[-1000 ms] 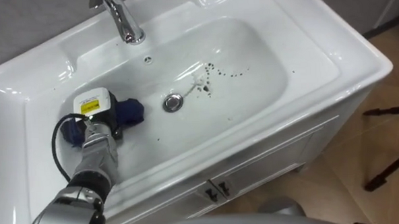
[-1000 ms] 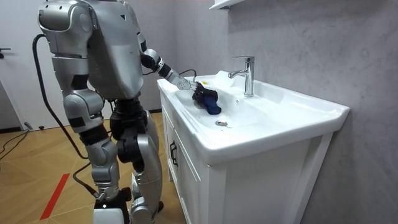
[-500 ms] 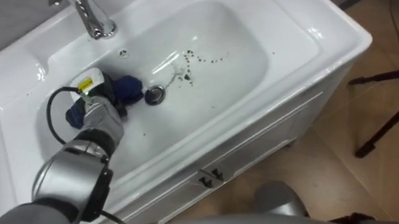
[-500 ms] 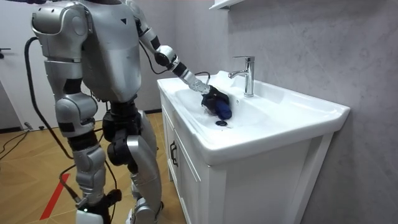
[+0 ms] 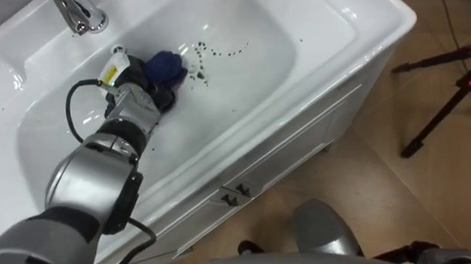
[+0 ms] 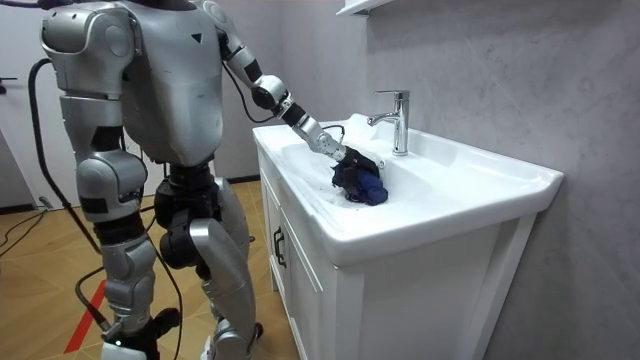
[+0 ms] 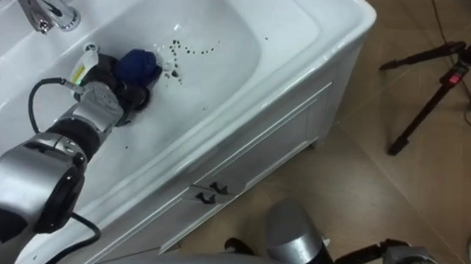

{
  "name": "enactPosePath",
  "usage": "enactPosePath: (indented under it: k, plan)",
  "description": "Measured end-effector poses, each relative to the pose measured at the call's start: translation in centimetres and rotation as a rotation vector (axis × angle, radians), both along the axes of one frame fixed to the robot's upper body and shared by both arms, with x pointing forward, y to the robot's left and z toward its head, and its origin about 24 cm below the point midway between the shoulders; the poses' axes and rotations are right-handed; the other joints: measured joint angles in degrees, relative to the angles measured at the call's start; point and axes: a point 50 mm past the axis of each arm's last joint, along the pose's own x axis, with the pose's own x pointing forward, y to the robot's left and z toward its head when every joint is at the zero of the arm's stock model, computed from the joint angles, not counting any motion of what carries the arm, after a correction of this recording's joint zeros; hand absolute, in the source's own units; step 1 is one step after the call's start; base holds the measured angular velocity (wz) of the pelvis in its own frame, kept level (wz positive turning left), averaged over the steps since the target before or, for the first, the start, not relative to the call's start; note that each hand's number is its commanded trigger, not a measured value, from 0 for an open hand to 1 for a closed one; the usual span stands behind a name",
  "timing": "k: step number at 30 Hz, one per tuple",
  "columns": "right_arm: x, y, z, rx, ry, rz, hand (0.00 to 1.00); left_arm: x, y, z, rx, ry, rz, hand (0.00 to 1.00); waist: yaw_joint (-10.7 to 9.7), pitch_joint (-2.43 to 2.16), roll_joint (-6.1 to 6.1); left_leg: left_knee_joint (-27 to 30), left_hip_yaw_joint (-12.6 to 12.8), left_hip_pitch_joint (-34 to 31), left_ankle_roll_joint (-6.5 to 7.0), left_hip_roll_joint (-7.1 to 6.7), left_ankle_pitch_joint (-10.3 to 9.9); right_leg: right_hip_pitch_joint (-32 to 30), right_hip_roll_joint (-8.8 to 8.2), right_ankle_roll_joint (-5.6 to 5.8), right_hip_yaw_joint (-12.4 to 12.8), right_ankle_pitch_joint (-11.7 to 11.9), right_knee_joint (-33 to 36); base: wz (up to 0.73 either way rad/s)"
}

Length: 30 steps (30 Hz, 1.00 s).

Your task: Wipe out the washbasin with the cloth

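Gripping cloth (image 5: 167,67): left hand (image 5: 140,87), fingers curled into it. Cloth blue, bunched, down on basin (image 5: 311,41) floor near middle, just in front of faucet (image 5: 77,11). Dark specks (image 5: 220,49) on white bowl just right of cloth. Robot stands by cabinet (image 5: 300,145), left arm stretched over rim into bowl. Tripod (image 5: 445,107) on floor, well off to right.

The white basin (image 5: 284,62) holds a blue cloth (image 5: 166,66) beside dark specks (image 5: 216,50).
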Motion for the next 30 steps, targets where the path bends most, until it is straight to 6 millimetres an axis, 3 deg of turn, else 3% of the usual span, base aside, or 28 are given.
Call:
enactPosePath:
  k: [8,13,27,30]
  plan:
    - [-0.1,0.1,-0.1,0.006,0.005,-0.002,0.0,1.1,-1.3,1.1,-0.091,-0.052,0.008,1.0,-0.8,0.01,0.04,0.5,0.4,-1.1,0.15,0.8,-0.2,-0.9,0.32,0.14,0.3,0.7,-0.4,-0.03]
    - [0.0,0.3,-0.1,0.02,-0.012,-0.033,0.0,2.5,-3.8,2.7,-0.154,-0.126,-0.045,1.0,-1.2,0.07,-0.04,0.6,1.2,-1.4,0.18,0.7,-0.2,-1.8,0.52,0.22,1.3,0.8,-0.2,-0.09]
    - [0.7,0.4,0.0,0.019,-0.027,-0.007,0.0,3.2,-4.8,3.7,-0.162,-0.164,-0.077,1.0,-1.8,0.25,-0.2,1.3,0.6,-2.4,0.34,0.93,-0.4,-1.8,0.73,0.37,1.2,0.9,-0.3,0.03]
    - [0.7,0.3,0.0,0.014,-0.027,0.012,0.0,3.5,-6.1,4.4,-0.174,-0.2,-0.122,1.0,-1.8,0.74,0.19,1.4,-0.4,-2.9,0.47,0.77,-0.3,-1.4,0.69,0.64,0.6,1.2,-1.2,0.14]
